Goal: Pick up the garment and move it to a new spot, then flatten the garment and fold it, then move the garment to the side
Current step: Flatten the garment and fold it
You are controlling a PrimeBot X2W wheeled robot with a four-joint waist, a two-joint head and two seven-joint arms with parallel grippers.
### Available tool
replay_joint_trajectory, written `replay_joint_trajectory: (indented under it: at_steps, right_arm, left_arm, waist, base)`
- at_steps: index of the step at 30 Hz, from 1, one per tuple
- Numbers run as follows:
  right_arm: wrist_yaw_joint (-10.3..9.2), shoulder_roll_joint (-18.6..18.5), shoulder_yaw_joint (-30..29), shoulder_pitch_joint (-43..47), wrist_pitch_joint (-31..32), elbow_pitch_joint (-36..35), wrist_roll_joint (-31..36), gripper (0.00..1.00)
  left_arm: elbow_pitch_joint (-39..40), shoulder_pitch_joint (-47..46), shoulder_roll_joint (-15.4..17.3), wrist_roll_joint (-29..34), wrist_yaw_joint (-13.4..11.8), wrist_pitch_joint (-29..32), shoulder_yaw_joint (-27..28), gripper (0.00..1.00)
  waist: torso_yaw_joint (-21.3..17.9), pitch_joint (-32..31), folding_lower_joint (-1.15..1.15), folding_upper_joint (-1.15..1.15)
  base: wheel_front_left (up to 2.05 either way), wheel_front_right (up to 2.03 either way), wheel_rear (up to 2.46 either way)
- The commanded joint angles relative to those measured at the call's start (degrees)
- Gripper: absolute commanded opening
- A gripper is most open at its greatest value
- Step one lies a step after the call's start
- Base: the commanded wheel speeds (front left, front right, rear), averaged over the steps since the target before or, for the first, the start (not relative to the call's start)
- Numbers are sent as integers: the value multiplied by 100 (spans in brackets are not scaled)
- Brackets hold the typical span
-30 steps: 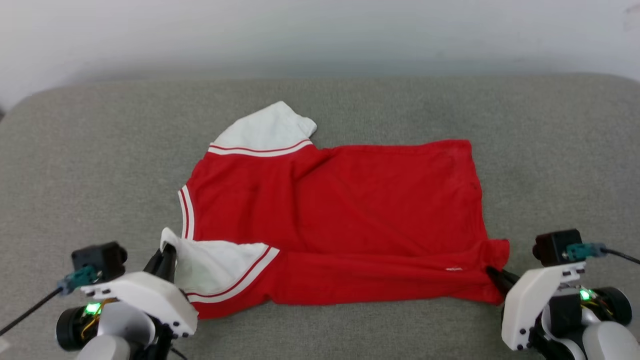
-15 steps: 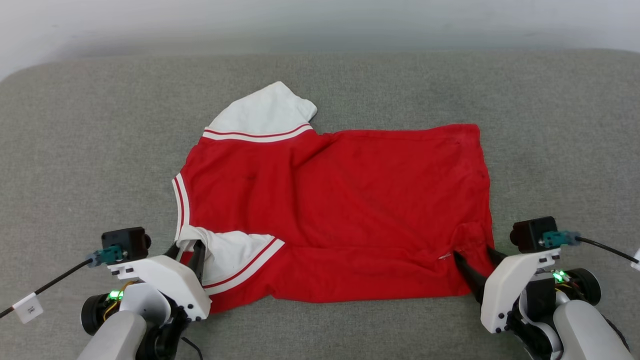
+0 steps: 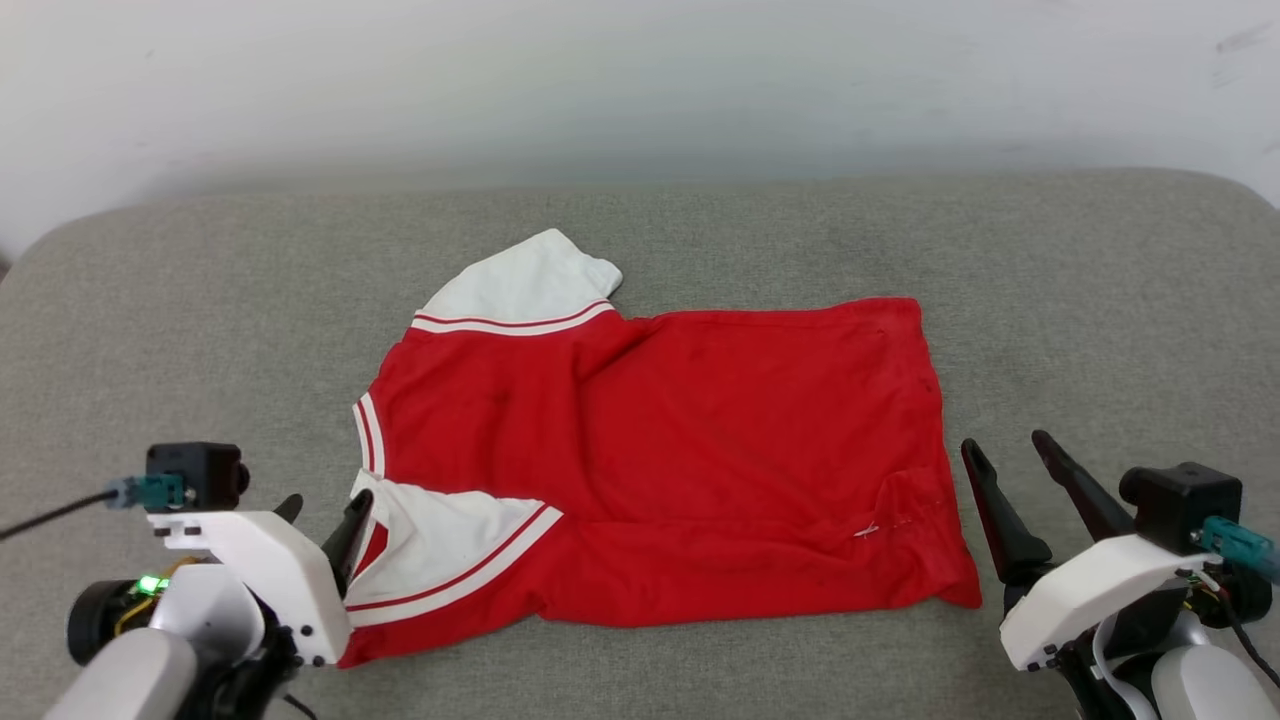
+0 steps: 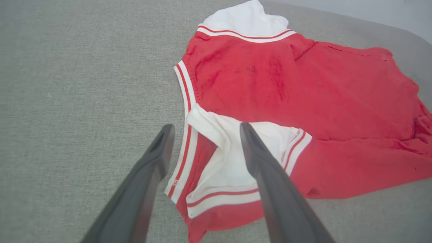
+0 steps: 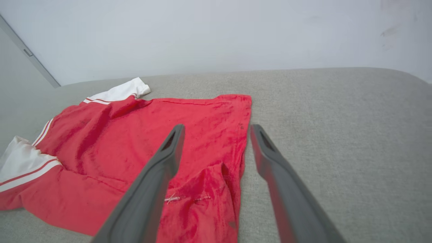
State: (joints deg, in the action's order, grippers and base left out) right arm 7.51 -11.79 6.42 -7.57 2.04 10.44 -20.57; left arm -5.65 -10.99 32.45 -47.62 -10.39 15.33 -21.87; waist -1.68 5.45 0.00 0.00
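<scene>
Pincers first. Left gripper [image 3: 325, 508] stands spread wide with nothing in it, at 8 o'clock of the garment [image 3: 680, 440]. Its fingers straddle the edge of the near sleeve [image 3: 440, 540]; whether one brushes the cloth I cannot tell. Right gripper [image 3: 1005, 445] is equally wide and empty, at 4 o'clock, just beside the hem corner [image 3: 930, 560] and clear of it.

Garment lies mid-cushion on the grey sofa [image 3: 200, 330], plain red side up, collar toward 9 o'clock, hem toward 3. Far sleeve [image 3: 530, 285] points to 11 o'clock; the near sleeve is folded in over the body.

Handling, by judgement: light, limp, thin knit. It will sag and bunch, not hold shape, and may slide on itself. Best taken at the edges, pinching both layers: shoulder seam or cuff on the left, hem corner on the right.

Views compared:
- Left wrist view: near cuff stands up in a soft ridge, striped collar trim beneath it. Head view flattens this.
- Right wrist view: hem corner is rumpled and humped, with a small pale stitch mark.
- Head view alone gives the whole outline and both arms together.
</scene>
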Motion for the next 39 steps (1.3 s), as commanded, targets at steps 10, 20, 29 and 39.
replay_joint_trajectory:
  at_steps: [10,20,29,39]
  right_arm:
    - [-3,427,-414,369,38,-1239,436,100]
    - [-3,538,-474,246,-15,-1449,429,100]
    - [-3,441,-508,309,-231,-1416,469,100]
    - [-3,220,-717,441,724,-1179,141,100]
  left_arm:
    - [1091,487,1095,-574,-512,1876,166,100]
    - [633,804,869,-1075,-538,2170,163,100]
    - [-24,692,452,-1250,-172,1960,29,0]
    - [285,508,563,-1030,-109,1552,187,0]
  waist:
    - [-327,284,0,0]
    - [-528,659,0,0]
    - [-575,428,0,0]
    - [-355,166,0,0]
  base:
    - [0,0,0]
    - [0,0,0]
    - [0,0,0]
    - [0,0,0]
